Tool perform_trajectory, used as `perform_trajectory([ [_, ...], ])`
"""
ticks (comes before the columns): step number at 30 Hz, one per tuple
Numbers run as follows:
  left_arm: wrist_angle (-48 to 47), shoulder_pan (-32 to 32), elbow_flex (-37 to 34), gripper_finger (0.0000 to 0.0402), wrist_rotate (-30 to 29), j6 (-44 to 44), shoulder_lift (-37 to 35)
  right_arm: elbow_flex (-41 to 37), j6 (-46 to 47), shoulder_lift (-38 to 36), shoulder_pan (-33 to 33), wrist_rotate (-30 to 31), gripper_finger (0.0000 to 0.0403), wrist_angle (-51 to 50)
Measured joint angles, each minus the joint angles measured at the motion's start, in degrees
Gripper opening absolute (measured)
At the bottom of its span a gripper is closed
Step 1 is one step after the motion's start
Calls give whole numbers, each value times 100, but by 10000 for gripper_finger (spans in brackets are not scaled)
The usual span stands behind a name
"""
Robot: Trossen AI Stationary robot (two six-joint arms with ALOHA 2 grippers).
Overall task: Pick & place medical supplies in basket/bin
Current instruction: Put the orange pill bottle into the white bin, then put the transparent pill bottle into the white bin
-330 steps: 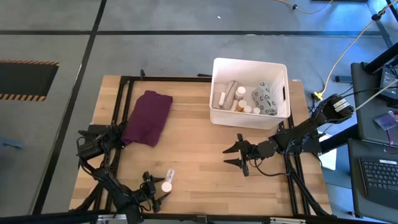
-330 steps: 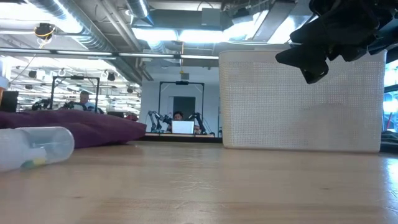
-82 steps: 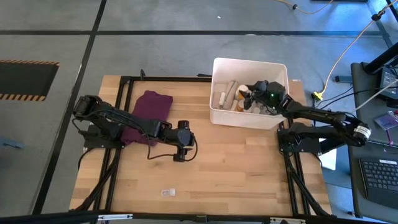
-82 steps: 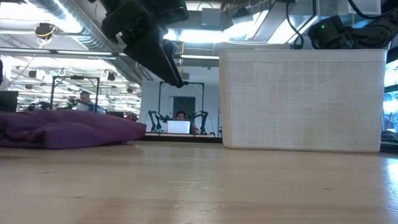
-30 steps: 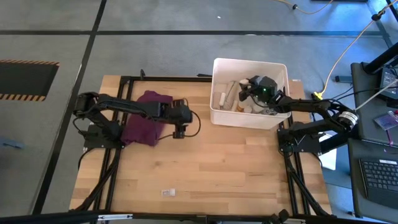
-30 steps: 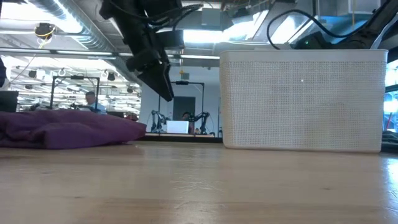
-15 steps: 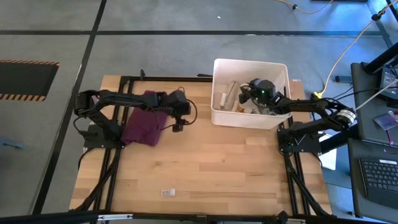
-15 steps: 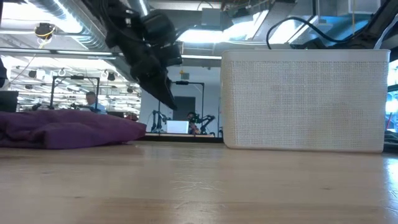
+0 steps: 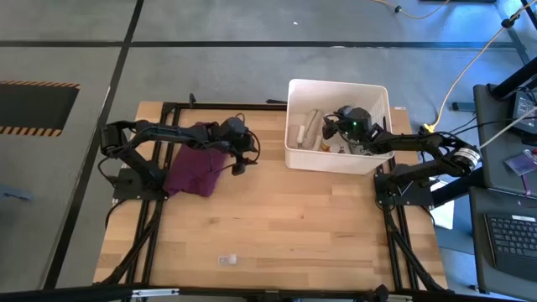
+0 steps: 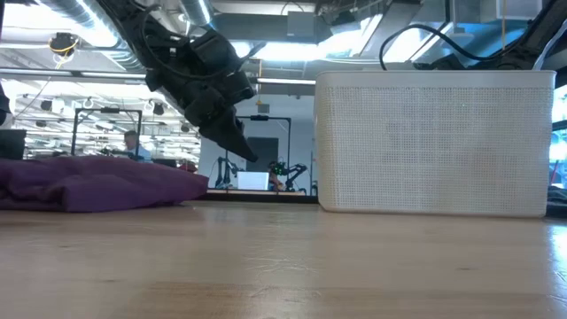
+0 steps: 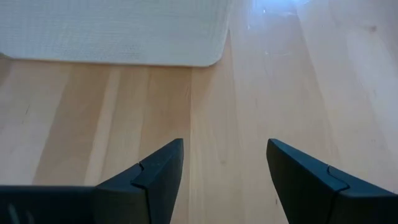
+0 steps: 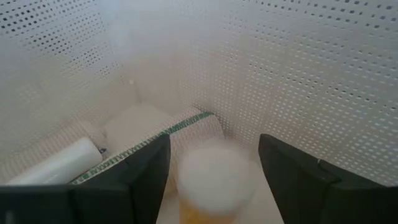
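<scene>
The white bin stands at the table's far right, and several white bottles and tubes lie in it. My right gripper reaches down inside it. In the right wrist view it is open, with a white-capped orange bottle between its fingers and a narrow gap on each side. A white tube and a pale roll with a green stripe lie on the bin's floor. My left gripper hangs open and empty over bare wood, beside the purple cloth's right edge.
The purple folded cloth lies at the far left of the table. A small pale scrap lies near the front edge. The bin's perforated wall rises right of my left gripper. Bare wood fills the middle and front.
My left gripper has swung toward the table's far edge and a little right, to the cloth's right edge. It has risen higher and tipped. My right gripper has stayed inside the bin.
</scene>
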Motion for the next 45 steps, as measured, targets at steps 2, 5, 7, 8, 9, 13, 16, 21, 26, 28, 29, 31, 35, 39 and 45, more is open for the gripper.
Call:
perform_trajectory([
  [2, 57, -5, 0, 223, 4, 5, 0, 2, 22, -1, 0, 0, 253, -1],
  [5, 58, -3, 0, 223, 3, 5, 0, 2, 7, 0, 0, 0, 267, -5],
  [7, 58, -1, 0, 223, 3, 9, 0, -1, -108, -13, 0, -5, 279, -14],
  [8, 60, -1, 0, 223, 3, 11, 0, -2, -126, -37, 0, -20, 285, -12],
  [9, 60, -1, 2, 223, 2, 9, -6, 9, -128, -71, 2, -34, 290, -20],
  [13, -66, -39, 2, 223, 17, 20, -325, 251, -443, -395, 5, -44, 299, 33],
  [16, -206, -211, 2, 223, 29, 26, -765, 466, -881, -805, 118, -82, 300, 22],
  [21, -458, -748, 7, 223, -219, 19, -1517, 902, -1148, -1616, 499, -503, 300, -157],
  [26, -771, -1454, 7, 223, -585, -273, -1801, 1392, -1126, -2193, 1067, -770, 300, -1042],
  [28, -894, -1765, 8, 223, -800, -443, -1799, 1551, -1144, -2275, 1372, -1105, 300, -1482],
  [29, -977, -1916, 8, 223, -902, -531, -1799, 1627, -1162, -2279, 1549, -1283, 300, -1639],
  [31, -1115, -2231, 7, 223, -1151, -745, -1799, 1725, -1331, -2259, 1973, -1579, 300, -1848],
  [35, -1322, -2876, 8, 223, -1743, -1298, -1797, 1740, -1743, -2082, 2975, -1671, 300, -1884],
  [39, -1590, -3506, 9, 223, -2252, -1918, -1797, 1740, -1733, -1805, 3955, -1431, 300, -1770],
  [45, -1960, -4391, -48, 223, -2855, -3070, -1778, 1740, -1623, -993, 5222, -495, 300, -1241],
])
